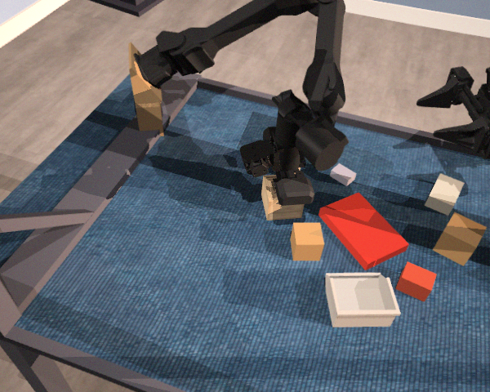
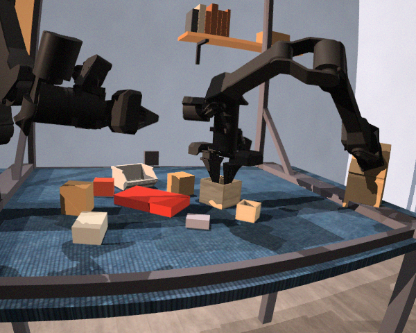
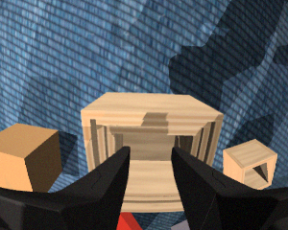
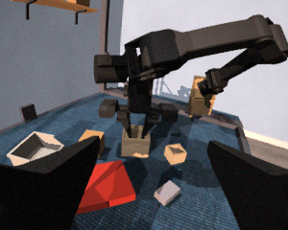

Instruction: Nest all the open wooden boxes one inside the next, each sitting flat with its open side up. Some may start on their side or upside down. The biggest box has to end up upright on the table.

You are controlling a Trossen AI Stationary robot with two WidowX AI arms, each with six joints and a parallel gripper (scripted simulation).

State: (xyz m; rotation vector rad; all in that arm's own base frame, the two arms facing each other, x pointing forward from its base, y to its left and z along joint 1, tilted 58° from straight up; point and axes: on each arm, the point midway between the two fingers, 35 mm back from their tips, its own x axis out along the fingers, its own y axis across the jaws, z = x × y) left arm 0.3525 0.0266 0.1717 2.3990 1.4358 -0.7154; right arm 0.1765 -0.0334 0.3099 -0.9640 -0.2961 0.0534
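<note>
The biggest light wooden box stands upright mid-table, also in the exterior view. A second wooden box sits nested inside it, open side up, seen in the left wrist view. My left gripper reaches down into the boxes and has its fingers apart inside the inner box. A small open wooden box stands on the mat beside them, open side up. My right gripper is open and empty, held high off to the side.
An orange cube, a flat red block, a red cube, a white open tray, a brown cube, a cream cube and a small lilac block lie around the nested boxes.
</note>
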